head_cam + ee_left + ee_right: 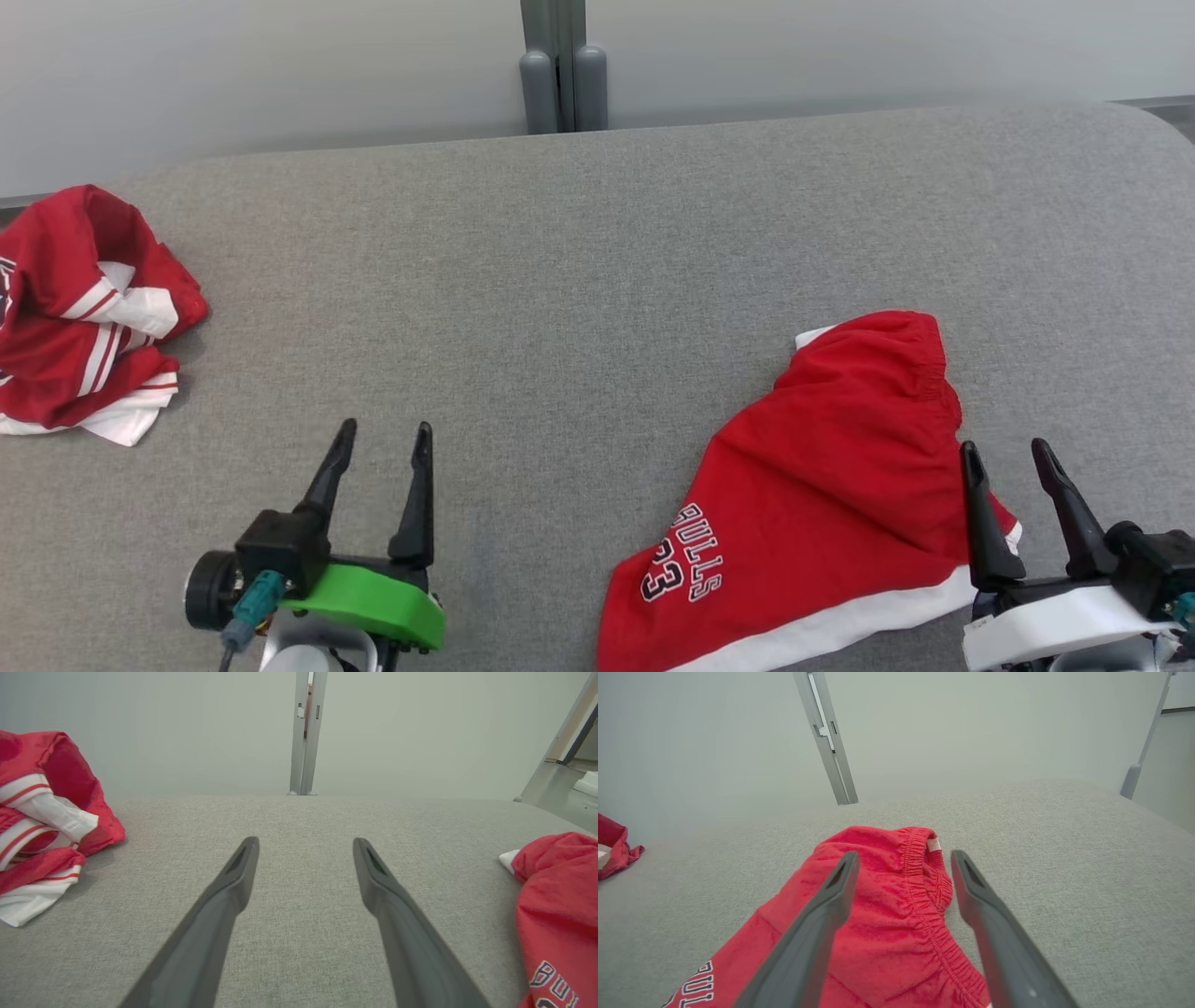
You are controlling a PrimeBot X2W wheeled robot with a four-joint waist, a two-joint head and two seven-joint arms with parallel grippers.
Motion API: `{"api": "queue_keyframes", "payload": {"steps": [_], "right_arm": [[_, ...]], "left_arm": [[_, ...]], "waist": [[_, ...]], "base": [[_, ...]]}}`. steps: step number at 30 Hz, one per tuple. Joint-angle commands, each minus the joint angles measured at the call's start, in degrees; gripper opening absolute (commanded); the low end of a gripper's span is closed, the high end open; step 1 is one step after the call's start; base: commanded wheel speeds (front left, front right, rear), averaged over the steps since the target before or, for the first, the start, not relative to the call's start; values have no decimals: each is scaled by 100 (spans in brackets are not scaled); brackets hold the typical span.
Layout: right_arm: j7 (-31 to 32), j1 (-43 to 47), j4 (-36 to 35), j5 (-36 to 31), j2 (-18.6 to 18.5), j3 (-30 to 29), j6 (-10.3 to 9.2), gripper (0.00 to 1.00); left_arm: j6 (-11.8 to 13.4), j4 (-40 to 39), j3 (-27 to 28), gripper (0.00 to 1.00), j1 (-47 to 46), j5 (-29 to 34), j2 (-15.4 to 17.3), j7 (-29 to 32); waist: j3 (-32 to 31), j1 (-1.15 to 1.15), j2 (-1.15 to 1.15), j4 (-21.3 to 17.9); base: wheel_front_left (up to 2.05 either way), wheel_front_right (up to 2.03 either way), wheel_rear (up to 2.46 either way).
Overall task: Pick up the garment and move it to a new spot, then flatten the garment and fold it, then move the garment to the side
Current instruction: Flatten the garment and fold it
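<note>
Shorts [822,476] lie rumpled on the surface [579,280], right side. Right end effector [1006,448] is spread and empty, straddling the waistband [924,896]; contact can't be told. Left end effector [386,429] is spread over bare surface, well apart from the shorts.

Step, judged: flatten. Pinch a waistband corner, top layer only. Bring the left to the hem [840,625] and draw apart low and evenly. Leave the heap [84,308] alone.

Red shorts [822,467] show a white hem and white, dark-edged lettering on a grey tabletop [560,280]; left of the shorts, a red garment [65,308] bears white stripes.
</note>
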Motion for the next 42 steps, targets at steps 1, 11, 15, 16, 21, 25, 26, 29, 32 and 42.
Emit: {"api": "queue_keyframes", "payload": {"steps": [1, 11, 15, 16, 21, 25, 26, 29, 32, 42], "right_arm": [[-16, -85, -58, -62, 30, 30, -4, 100], [-17, -267, -27, -213, 149, 230, -4, 100], [-17, -359, -15, -244, 171, 285, -3, 100], [-18, -371, -5, -245, 173, 313, -4, 100], [-18, -443, -1, -249, 177, 321, -4, 100], [-18, -445, -25, -258, 188, 265, -4, 100], [-17, -452, -28, -260, 193, 263, -4, 100], [-17, -468, -33, -276, 199, 259, -4, 100], [-18, -485, -36, -287, 201, 250, -4, 100], [-18, -484, -48, -292, 197, 217, -4, 100]], "left_arm": [[-36, 48, -104, 100, 21, 20, 10, -2], [-36, 712, -1554, 100, -133, 52, 40, -2], [-37, 1121, -2158, 100, -336, -40, 100, -2], [-37, 1244, -2306, 100, -396, -94, 106, -2], [-38, 1746, -2787, 100, -634, -278, 151, -2], [-37, 1977, -2985, 100, -707, -436, 177, -2], [-38, 2033, -3024, 100, -736, -460, 183, -3], [-37, 2234, -3167, 21, -826, -491, 179, -2], [-37, 2339, -3328, 0, -889, -574, 152, -1], [46, 2063, -2791, 0, -1207, -612, 310, -2]], "waist": [[-9, 0, 0, -14], [33, 0, 0, -187], [100, 0, 0, -280], [118, 0, 0, -312], [187, 0, 0, -430], [241, 0, 0, -469], [252, 0, 0, -475], [280, 0, 0, -489], [290, 0, 0, -488], [225, 0, 0, -464]], "base": [[0, 0, 0], [0, 0, 0], [0, 0, 0], [0, 0, 0], [0, 0, 0], [0, 0, 0], [0, 0, 0], [0, 0, 0], [0, 0, 0], [0, 0, 0]]}}
